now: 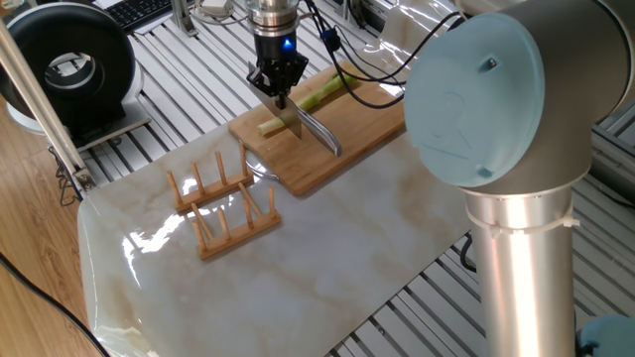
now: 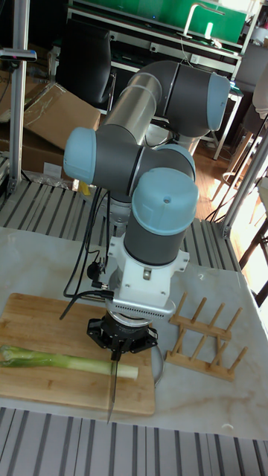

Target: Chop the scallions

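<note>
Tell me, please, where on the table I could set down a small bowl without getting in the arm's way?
The marble slab is bare in front of the wooden rack, across to the arm's base. The cutting board is crowded: the scallion lies along it and the gripper holds the knife at its whitish end. Only the board's near edge is free.

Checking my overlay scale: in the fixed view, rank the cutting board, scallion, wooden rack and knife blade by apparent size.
1. cutting board, clearly largest.
2. wooden rack.
3. scallion, visibly much longer than the knife blade.
4. knife blade.
</note>
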Tool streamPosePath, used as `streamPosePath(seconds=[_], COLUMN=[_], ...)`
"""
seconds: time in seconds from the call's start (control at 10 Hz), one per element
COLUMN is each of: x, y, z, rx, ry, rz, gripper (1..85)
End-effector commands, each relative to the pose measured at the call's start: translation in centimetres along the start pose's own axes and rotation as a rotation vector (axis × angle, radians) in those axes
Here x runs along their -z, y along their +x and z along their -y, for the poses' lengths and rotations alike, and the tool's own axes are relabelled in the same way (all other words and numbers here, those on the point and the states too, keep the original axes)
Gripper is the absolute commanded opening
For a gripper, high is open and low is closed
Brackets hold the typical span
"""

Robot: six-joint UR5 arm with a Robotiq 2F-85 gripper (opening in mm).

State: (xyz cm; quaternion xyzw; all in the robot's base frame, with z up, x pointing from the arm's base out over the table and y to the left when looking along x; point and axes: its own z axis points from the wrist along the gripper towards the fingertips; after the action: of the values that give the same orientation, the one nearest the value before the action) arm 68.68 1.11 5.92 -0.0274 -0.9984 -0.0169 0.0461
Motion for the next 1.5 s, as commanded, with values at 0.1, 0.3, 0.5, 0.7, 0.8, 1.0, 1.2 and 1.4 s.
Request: streamPosePath(seconds=[0.1,0.3,0.5,0.7,0.8,1.0,1.2,1.4], x=[0.1,-0.1,-0.9,-0.5,-0.5,-0.7,-0.7,-1.0], y=[-0.1,-0.2,-0.6,-0.2,-0.1,-0.1,0.1,0.2], z=[-0.2,-0.1,-0.1,0.2,0.2,0.5,0.4,0.5], rx=[0.002,0.002,0.0,0.008,0.009,0.014,0.01,0.014], ry=[-0.021,-0.024,-0.025,-0.022,-0.022,-0.017,-0.01,-0.004], rz=[0.003,0.003,0.01,-0.011,-0.017,-0.026,-0.046,-0.065], gripper=[1.0,1.0,1.0,1.0,1.0,1.0,1.0,1.0])
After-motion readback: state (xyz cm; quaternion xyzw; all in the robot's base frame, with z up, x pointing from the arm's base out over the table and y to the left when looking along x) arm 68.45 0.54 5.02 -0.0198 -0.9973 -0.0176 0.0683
